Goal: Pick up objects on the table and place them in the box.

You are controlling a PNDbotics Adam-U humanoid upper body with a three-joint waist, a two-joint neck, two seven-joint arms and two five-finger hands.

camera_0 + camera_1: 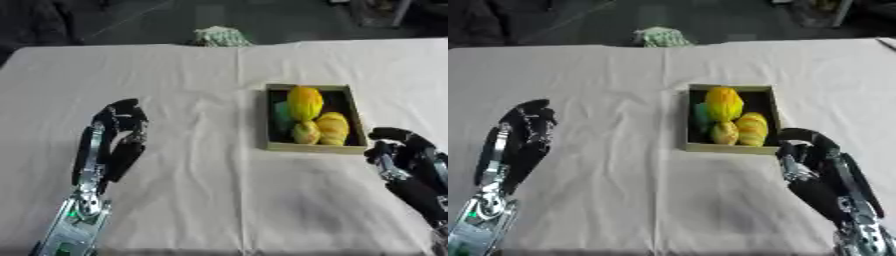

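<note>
- The box point(315, 146) sits on the cloth-covered tabletop point(201, 190), right of centre.
- Inside it lie yellow-orange rounded objects point(304, 102), touching one another, with a green thing point(282, 116) at their left side.
- The left hand point(121, 135) is held above the tabletop well to the left of the box, its fingers curled over at the tips and holding nothing.
- The right hand point(811, 150) is just beside the box's near right corner, fingers curled and empty.
- A pale greenish thing point(220, 37) lies at the far edge.
</note>
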